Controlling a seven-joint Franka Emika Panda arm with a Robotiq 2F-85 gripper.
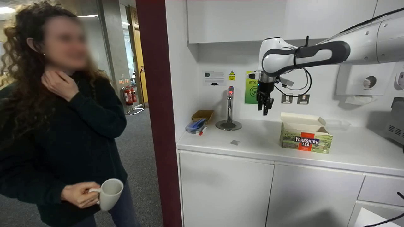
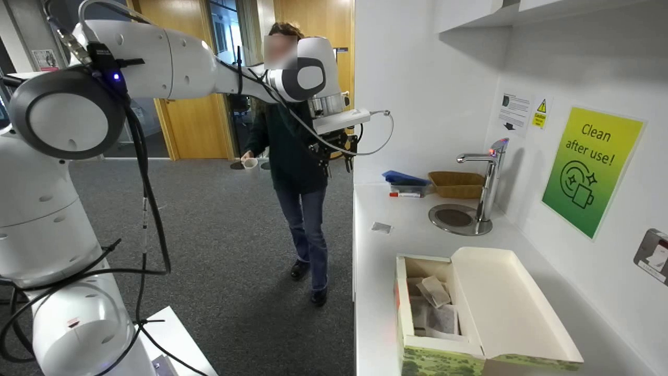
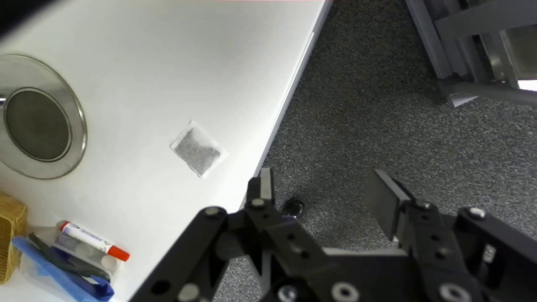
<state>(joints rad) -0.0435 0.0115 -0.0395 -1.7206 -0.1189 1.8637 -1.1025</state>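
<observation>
A chrome tap (image 1: 230, 108) stands near the loose teabag (image 3: 198, 150)

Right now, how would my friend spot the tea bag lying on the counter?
Find the white counter, then the tap with a round metal plate at its foot. Between that plate and the counter's front edge lies the tea bag, flat and four-sided, pale with dark filling. It lies out alone, while the other tea bags are inside the open tea box.

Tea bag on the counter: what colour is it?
The tea bag has whitish edges and a grey middle, seen best in the wrist view.
</observation>
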